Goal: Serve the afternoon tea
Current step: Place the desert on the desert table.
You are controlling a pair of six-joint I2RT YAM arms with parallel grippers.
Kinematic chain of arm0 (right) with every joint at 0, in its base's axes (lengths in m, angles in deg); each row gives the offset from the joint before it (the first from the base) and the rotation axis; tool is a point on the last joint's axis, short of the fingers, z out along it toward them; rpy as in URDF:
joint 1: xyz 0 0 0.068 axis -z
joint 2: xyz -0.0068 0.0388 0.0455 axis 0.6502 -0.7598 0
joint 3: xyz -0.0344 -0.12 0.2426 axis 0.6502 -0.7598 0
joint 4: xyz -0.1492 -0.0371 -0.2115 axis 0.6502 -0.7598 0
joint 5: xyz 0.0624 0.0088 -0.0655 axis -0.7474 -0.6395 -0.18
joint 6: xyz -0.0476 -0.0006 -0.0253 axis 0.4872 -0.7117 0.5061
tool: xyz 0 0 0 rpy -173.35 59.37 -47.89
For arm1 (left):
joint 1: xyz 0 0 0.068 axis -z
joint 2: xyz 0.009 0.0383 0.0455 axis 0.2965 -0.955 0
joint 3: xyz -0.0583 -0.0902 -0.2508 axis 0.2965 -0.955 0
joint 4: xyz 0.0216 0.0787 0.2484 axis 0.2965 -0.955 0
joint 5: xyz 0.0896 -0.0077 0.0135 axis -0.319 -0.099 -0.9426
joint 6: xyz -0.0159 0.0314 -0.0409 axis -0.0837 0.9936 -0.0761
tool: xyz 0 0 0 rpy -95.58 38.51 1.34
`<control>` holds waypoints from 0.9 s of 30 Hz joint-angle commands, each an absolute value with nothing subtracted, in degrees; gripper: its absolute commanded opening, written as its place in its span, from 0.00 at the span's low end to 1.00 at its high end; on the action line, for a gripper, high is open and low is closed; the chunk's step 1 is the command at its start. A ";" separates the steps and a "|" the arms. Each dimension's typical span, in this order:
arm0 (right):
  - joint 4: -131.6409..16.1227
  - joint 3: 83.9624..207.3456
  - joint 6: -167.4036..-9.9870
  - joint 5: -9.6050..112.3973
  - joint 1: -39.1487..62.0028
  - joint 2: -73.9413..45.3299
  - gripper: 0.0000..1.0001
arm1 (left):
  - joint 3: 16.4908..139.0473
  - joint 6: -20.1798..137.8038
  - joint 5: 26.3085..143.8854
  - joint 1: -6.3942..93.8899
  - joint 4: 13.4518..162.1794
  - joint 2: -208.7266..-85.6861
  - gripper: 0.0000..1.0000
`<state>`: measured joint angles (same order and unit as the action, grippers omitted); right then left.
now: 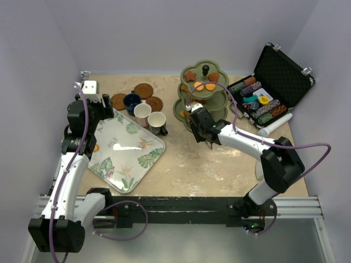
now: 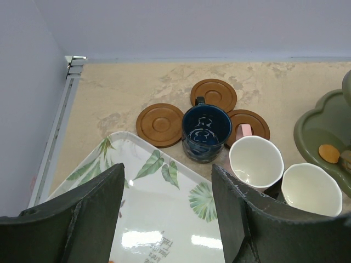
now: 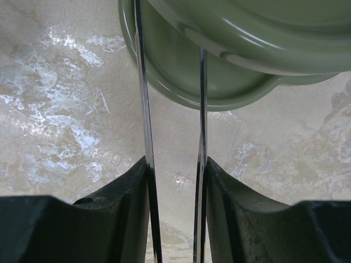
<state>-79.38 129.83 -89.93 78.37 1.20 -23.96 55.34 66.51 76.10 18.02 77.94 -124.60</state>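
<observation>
The olive-green three-tier stand [image 1: 204,93] stands at the back centre with a star biscuit [image 1: 190,75] and round orange biscuits [image 1: 199,86] on it. The navy cup [image 2: 205,131], pinkish-white cup [image 2: 255,161] and cream cup [image 2: 311,189] stand on the table among three brown saucers [image 2: 160,124]. My left gripper [image 2: 167,181] is open and empty above the tray. My right gripper [image 3: 174,164] is shut on thin metal tongs [image 3: 143,98], whose two blades reach to the stand's bottom tier [image 3: 219,82]. Nothing shows between the blades.
The leaf-patterned white tray [image 1: 126,159] lies front left with one orange biscuit [image 1: 96,148] at its left edge. The open black poker-chip case [image 1: 269,93] and a white roll [image 1: 274,126] are at the right. Walls close in the back and left.
</observation>
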 commanded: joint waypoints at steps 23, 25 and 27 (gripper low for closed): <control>-73.69 131.10 -92.51 74.25 1.35 -15.40 0.47 | 54.73 66.35 75.43 18.30 80.18 -123.57 0.70; -72.73 131.45 -92.25 71.62 1.35 -15.31 0.47 | 54.82 66.35 75.43 18.30 80.35 -123.48 0.70; -72.19 131.81 -92.25 69.33 1.35 -15.93 0.46 | 54.73 66.35 75.43 18.22 80.35 -123.57 0.70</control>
